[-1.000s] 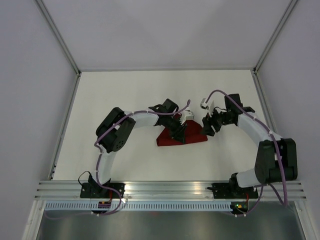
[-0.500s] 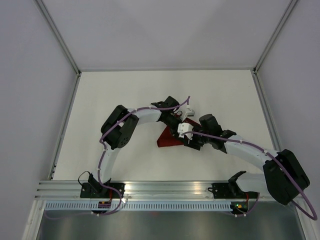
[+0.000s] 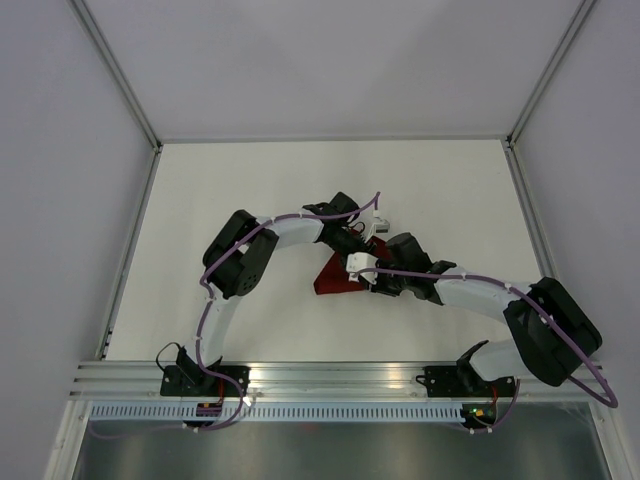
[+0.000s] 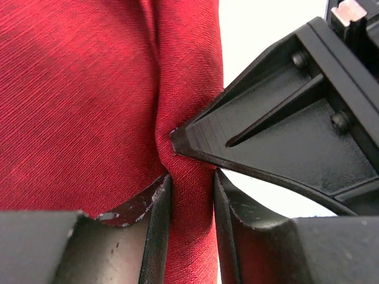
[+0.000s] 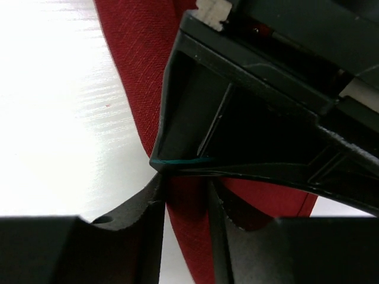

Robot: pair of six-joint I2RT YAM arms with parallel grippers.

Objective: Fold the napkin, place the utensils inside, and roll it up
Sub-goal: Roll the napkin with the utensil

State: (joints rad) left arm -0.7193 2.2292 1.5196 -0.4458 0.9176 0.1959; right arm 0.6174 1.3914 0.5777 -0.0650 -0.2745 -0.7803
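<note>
The dark red napkin point(image 3: 333, 278) lies bunched in the middle of the white table, mostly covered by both grippers. My left gripper point(image 3: 363, 246) reaches it from the far side. In the left wrist view the left gripper point(image 4: 191, 177) is shut on a raised ridge of the napkin point(image 4: 89, 89), which fills the gap between its jaws. My right gripper point(image 3: 383, 281) comes from the right, and in the right wrist view the right gripper point(image 5: 185, 186) is shut on a fold of the napkin point(image 5: 142, 53), tip to tip with the left gripper's finger. No utensils are in sight.
The white table point(image 3: 250, 190) is boxed in by pale walls with metal rails along the left and right edges. Both arm bases sit on the aluminium rail point(image 3: 340, 375) at the near edge.
My right arm has swung left from beside the napkin onto it, and its jaws have narrowed round the cloth. The left gripper has turned slightly, still on the napkin.
</note>
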